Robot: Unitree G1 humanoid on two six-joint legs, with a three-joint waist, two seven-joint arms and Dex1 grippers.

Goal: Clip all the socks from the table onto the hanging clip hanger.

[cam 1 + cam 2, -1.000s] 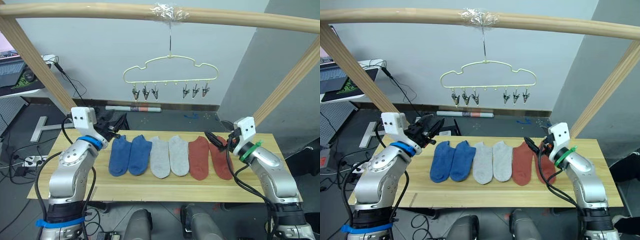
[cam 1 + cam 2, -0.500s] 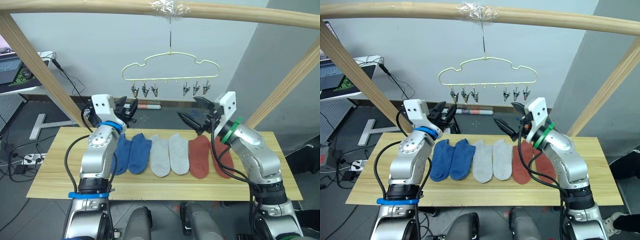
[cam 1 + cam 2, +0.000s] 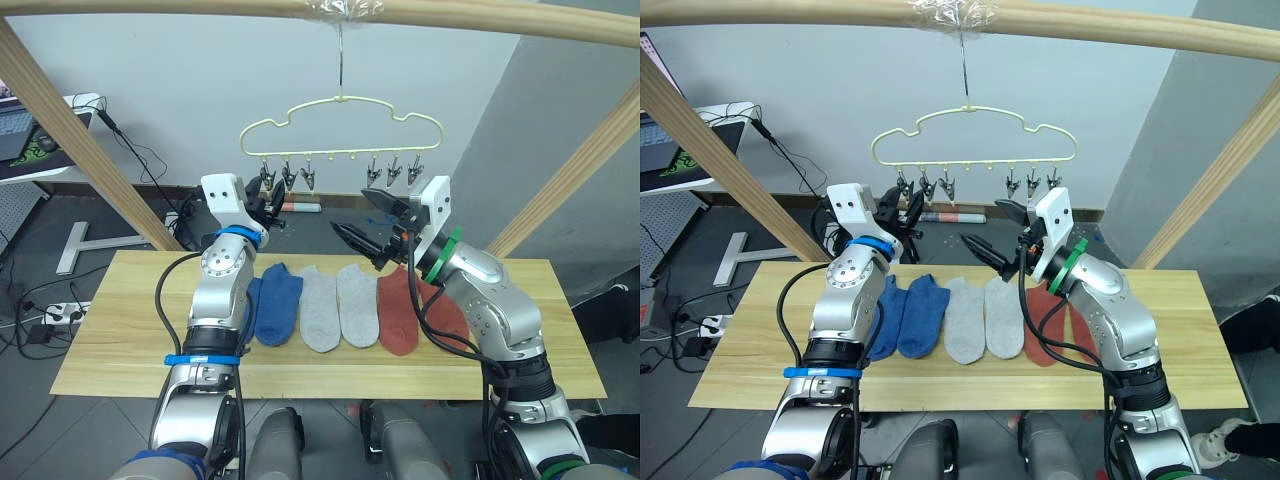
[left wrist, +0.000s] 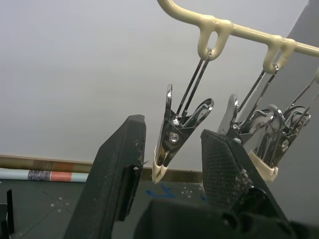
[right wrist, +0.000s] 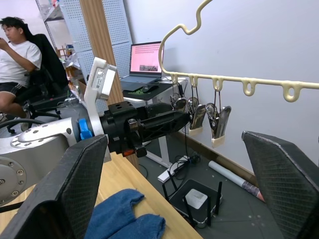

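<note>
nothing had been hung yet. all six socks lay in a row on the counter (image 3: pixel 120 340): the blue pair (image 3: pixel 272 308) at the robot's left, partly covered by the left arm, the grey pair (image 3: pixel 338 306) in the middle and the rust red pair (image 3: pixel 410 312) at the right, each sock beside or touching its neighbour. the clip hanger (image 3: pixel 340 125) hung by its hook from the wooden pole (image 3: pixel 500 20) above, and all six of its metal clips dangled bare.

both arms were raised off the counter toward the clips. the left gripper (image 4: pixel 169 164) was spread, with its two black fingers on either side of the end clip (image 4: pixel 175 137) at the robot's left, not visibly touching it and holding no sock. the right gripper (image 3: pixel 372 222) was spread wide too, empty, up near the clips on the robot's right.

by my reading the whole job remained: every sock was still to be picked up and clipped, six in all.
</note>
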